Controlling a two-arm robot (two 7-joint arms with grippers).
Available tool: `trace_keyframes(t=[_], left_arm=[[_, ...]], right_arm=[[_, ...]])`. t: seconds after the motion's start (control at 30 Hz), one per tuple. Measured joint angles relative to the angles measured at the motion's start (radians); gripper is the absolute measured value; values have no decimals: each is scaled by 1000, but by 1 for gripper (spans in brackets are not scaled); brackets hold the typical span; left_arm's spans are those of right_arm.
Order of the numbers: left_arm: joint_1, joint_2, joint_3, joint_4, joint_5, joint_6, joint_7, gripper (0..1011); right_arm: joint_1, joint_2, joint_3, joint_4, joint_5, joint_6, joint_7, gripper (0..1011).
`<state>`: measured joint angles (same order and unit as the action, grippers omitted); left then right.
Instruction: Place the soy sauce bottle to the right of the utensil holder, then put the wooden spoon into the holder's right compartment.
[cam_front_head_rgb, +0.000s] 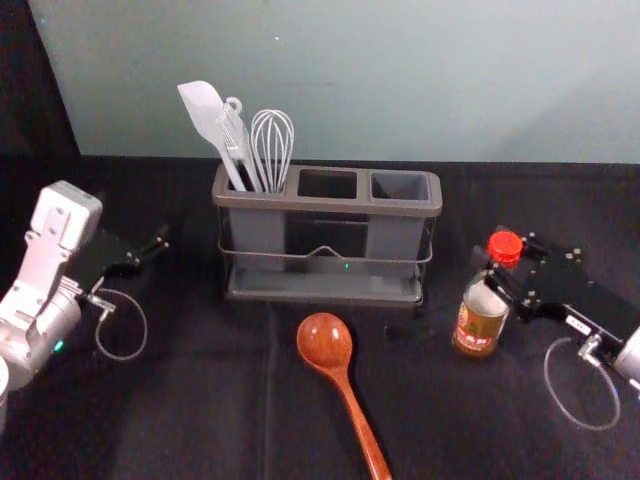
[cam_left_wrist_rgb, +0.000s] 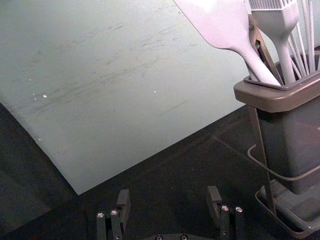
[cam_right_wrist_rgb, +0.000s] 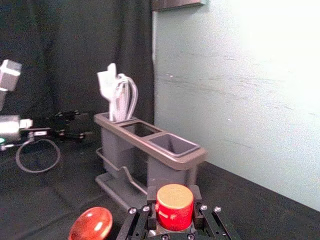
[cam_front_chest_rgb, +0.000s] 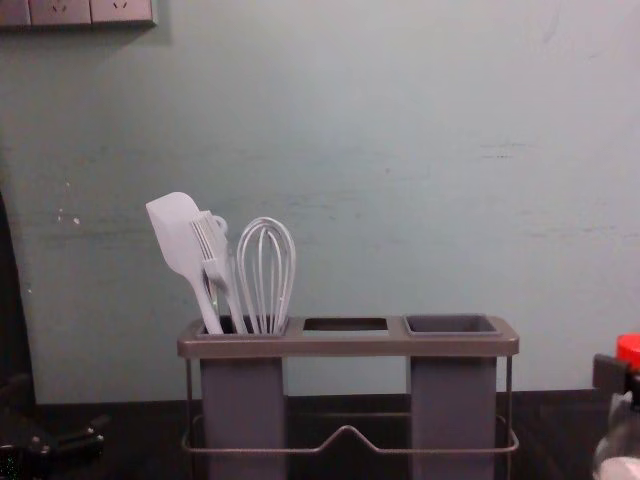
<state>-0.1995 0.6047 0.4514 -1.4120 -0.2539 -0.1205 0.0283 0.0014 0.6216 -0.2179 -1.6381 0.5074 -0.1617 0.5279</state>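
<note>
Bottle (cam_front_head_rgb: 480, 327) sits clamped in the right gripper (cam_front_head_rgb: 498, 274), holder (cam_front_head_rgb: 330, 206) left of those jaws, so a tilted release could topple it; left gripper (cam_left_wrist_rgb: 168, 192) idles open, past the holder.

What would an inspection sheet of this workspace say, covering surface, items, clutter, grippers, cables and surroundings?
Surface: black cloth, lightly creased; no spill seen.
Utensil holder: upright near the wall.
Wooden spoon: lying in front of the holder.
Soy sauce bottle: red-capped, to the holder's right; whether it touches the cloth, I can't tell.
Clutter: loose items, nothing seen; spatula, brush and whisk share the left compartment.
Left gripper: open, holding nothing, left of the holder.
Right gripper: closed around the bottle's upper part.
Cables: one loop by each gripper.
Surroundings: scuffed pale wall, sockets.
</note>
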Motion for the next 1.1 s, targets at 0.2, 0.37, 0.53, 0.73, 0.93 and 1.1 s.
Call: trace_keyframes(t=[0.2,0.37,0.53,0.73,0.93,1.1], left_arm=[[0,0,0,0,0,0,0,1005],[0,0,0,0,0,0,0,1005],[0,0,0,0,0,0,0,1005],[0,0,0,0,0,0,0,1005],[0,0,0,0,0,0,0,1005],[0,0,0,0,0,0,0,1005]], right_arm=[[25,-23,8,38,7,9,-4,383],[63,-47,5,77,5,19,-6,383],[97,-69,-3,116,6,20,-5,383],[142,-91,-18,166,-5,12,7,383],[191,-114,-30,222,-14,3,17,382],[216,-125,-33,249,-15,0,23,383]])
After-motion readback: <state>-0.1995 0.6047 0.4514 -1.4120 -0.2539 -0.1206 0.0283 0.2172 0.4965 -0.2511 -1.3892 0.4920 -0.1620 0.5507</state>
